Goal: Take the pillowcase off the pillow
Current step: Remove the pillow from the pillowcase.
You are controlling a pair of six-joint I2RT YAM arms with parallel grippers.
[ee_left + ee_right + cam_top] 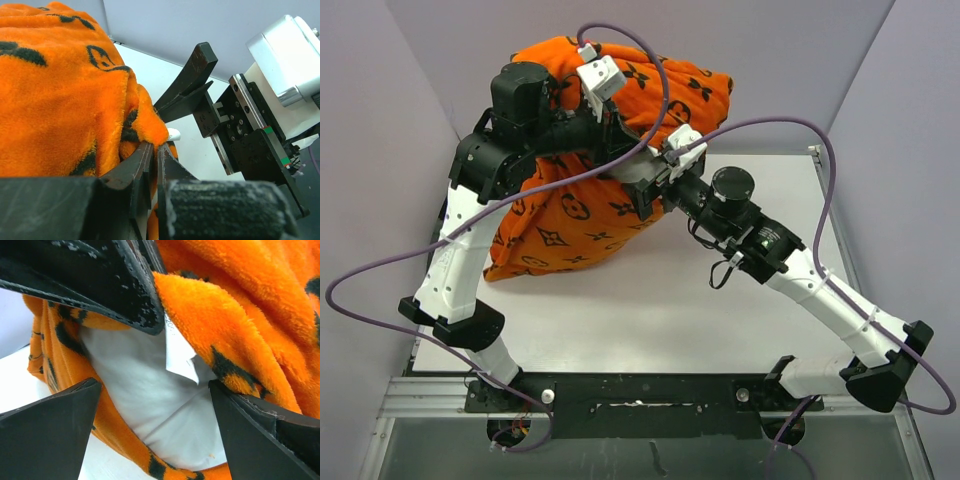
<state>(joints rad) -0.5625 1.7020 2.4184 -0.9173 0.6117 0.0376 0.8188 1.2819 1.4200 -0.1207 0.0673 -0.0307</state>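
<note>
reaching up from its base at 7 o'clock on the table (pixel 650 310), the left arm climbs toward 12 o'clock, bends at a raised elbow and turns its forearm toward 3 o'clock, across the top of the bundle. left gripper (pixel 154 146): jaws pressed together on a fold of the pillowcase (pixel 560 225), orange plush bunched between the tips. the pinch sits at the rim of the cover's opening.

right arm: base at 5 o'clock, upper link rising to a raised elbow, forearm stretched toward 10 o'clock, wrist meeting the left wrist at the middle of the bundle. right gripper (pixel 154 385): jaws spread wide, holding nothing, one finger to each side of the exposed pillow (pixel 125 365). contact between those fingers and the fabric cannot be told.

pillowcase: heaped at the far side of the table, from 12 o'clock round to 10 o'clock, its upper part lifted against the back wall. pillow: inside the cover, a white patch showing through the opening in the right wrist view, beneath the pinched rim. a small white tag (pixel 177 355) hangs at that rim, just beside the left fingertips.
</note>
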